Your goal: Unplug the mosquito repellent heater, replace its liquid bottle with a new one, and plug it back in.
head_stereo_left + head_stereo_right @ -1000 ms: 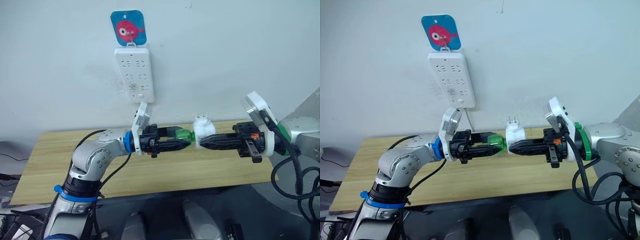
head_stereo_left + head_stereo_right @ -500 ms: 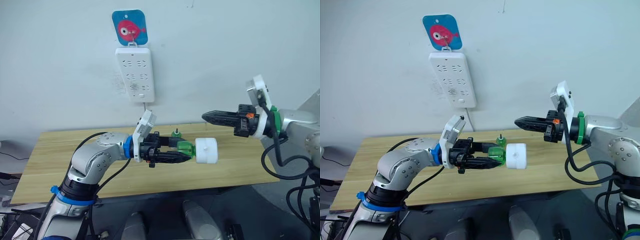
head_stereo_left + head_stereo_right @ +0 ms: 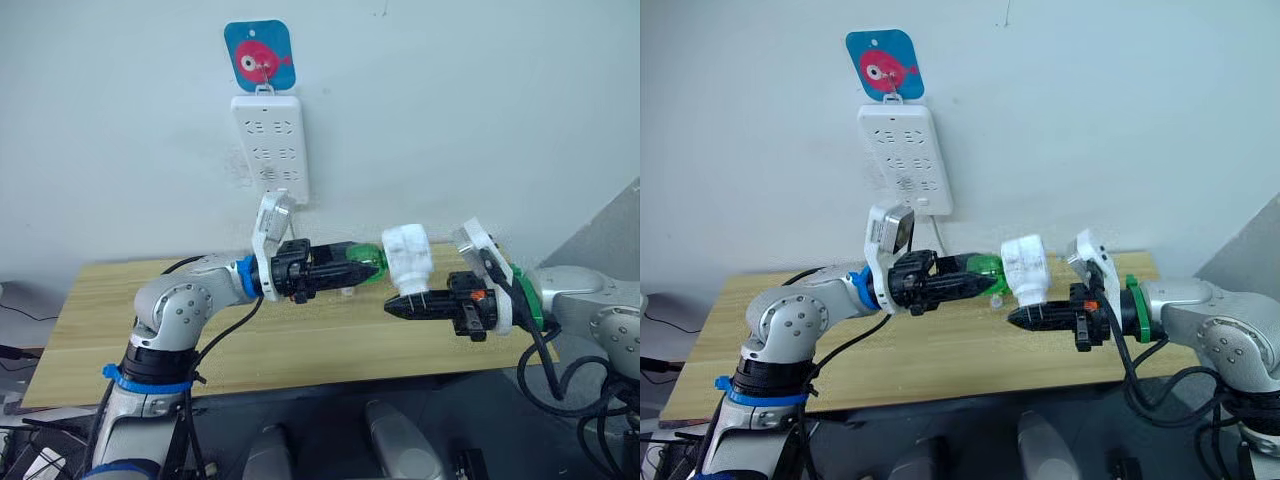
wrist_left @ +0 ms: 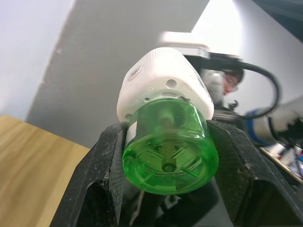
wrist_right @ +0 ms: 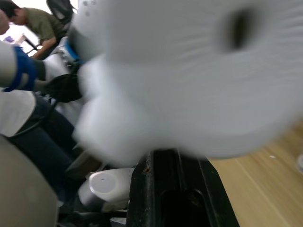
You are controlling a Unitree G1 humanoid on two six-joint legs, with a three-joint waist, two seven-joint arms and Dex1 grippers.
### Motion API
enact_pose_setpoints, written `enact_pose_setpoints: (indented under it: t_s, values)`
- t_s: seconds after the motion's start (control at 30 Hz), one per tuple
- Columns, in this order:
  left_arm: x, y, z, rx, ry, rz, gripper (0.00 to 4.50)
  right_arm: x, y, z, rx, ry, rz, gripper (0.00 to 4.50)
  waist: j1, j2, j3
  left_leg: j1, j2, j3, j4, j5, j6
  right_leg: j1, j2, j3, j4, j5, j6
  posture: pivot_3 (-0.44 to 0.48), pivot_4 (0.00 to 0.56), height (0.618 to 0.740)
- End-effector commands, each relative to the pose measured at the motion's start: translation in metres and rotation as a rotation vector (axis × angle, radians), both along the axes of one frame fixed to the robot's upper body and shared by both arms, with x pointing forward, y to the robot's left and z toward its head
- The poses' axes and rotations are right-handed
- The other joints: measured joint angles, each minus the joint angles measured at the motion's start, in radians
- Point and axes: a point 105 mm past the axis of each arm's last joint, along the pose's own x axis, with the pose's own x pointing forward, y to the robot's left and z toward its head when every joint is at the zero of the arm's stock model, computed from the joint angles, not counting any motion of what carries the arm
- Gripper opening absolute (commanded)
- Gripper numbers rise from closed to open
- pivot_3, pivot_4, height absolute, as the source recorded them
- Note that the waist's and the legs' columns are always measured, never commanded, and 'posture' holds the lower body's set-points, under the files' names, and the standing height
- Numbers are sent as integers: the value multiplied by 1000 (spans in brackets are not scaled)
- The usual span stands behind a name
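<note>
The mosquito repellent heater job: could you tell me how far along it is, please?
Done: the mosquito repellent heater is off the wall power strip, held in the air above the table. In hand: the left gripper clamps the green bottle that is joined to it, and the right gripper sits just under the heater. Left: plugging it back in.

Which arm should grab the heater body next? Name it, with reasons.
Right, probably. The left gripper is shut on the bottle, jaws clamping its green sides; the right gripper sits just under the heater and looks free to take it.
</note>
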Motion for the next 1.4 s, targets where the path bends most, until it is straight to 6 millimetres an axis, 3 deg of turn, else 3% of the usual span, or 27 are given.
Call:
enact_pose_setpoints:
  t_s: [0.03,0.2,0.87,1.4]
  values:
    - [-1,-3,4,3,-54,5,2237,-6,1,15,25,-39,14,0,0,0,0,0,0,0,0,0,0,0,0,0,0,0,0,-266,163,740]
    - [1,-4,-1,27,-76,23,2237,-6,-3,24,53,-42,-3,0,0,0,0,0,0,0,-1,0,0,0,0,0,0,0,0,-267,165,740]
    - [-21,-8,-20,153,-181,-103,2237,10,-3,38,130,10,-59,0,-1,0,0,0,0,0,-1,0,0,0,0,0,0,0,0,-260,167,740]
    - [-22,-4,-30,148,-172,-100,2237,16,1,38,120,24,-88,0,0,0,0,0,0,0,-1,0,0,-1,0,0,0,0,0,-257,166,740]
